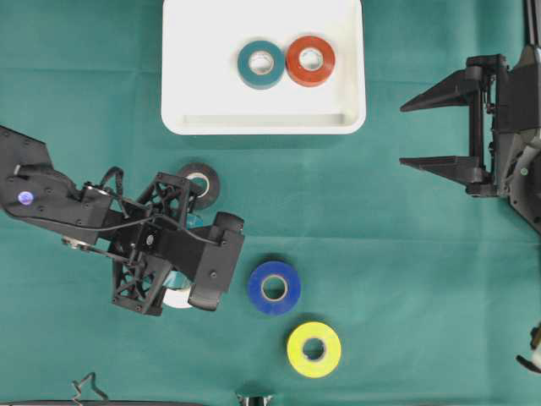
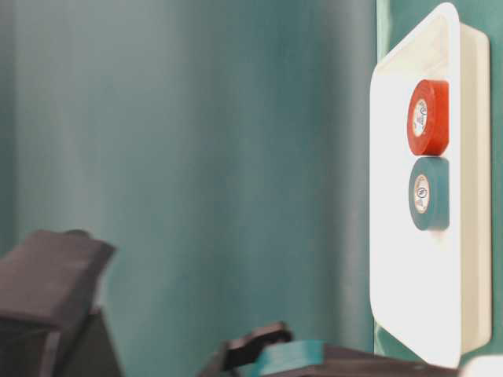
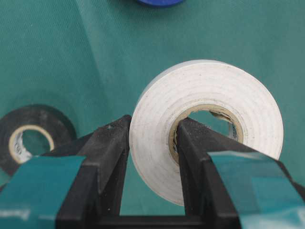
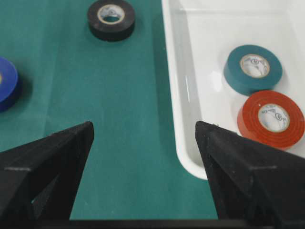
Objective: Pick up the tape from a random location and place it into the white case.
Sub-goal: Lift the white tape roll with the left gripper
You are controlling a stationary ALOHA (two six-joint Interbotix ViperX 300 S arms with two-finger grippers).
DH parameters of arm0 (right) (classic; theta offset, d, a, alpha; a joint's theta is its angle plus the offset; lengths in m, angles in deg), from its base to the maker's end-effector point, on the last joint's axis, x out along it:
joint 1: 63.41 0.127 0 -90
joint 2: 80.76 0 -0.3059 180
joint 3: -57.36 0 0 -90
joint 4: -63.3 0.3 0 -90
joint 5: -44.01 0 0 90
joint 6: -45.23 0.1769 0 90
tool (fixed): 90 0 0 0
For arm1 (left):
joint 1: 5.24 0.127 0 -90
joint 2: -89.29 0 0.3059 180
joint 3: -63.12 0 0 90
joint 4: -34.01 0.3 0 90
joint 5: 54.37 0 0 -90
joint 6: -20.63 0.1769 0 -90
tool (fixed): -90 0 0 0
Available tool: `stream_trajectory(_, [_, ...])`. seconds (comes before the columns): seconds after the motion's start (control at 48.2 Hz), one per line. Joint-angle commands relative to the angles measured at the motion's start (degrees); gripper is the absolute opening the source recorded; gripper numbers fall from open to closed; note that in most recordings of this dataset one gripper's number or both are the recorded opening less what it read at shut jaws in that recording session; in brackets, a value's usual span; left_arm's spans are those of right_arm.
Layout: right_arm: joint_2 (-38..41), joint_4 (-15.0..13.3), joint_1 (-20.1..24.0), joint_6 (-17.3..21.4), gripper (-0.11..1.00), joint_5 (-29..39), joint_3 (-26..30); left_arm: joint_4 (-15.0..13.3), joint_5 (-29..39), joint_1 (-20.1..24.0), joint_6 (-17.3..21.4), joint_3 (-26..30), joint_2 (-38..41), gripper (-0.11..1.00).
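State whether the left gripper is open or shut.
Shut on the white tape roll: the left gripper has one finger inside its core, one outside.

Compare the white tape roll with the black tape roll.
The white tape roll is pinched through its core by the left gripper, one finger inside its core; the black tape roll lies flat on the green cloth, untouched. White is held nearly flat, black lies on its face. Both are outside the white case.

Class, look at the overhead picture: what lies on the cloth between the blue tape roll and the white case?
Nothing: in the overhead view the stretch from the blue tape roll up to the white case is bare green cloth.
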Motion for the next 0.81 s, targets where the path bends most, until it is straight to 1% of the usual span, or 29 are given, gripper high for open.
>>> stream_trajectory(0.0, [0.09, 0.00, 0.09, -0.09, 0.85, -0.26, 1.41, -0.09, 1.93, -0.18, -0.09, 2.81, -2.90, 0.25])
stream_trajectory(0.456, [0.09, -0.09, 0.09, -0.18, 0.85, -0.26, 1.41, 0.00, 11.60, -0.53, -0.09, 10.81, -10.11, 0.25])
stream_trajectory(0.788, [0.09, -0.09, 0.09, -0.09, 0.85, -0.26, 1.49, -0.09, 17.31, -0.88, -0.09, 17.05, -11.25, 0.25])
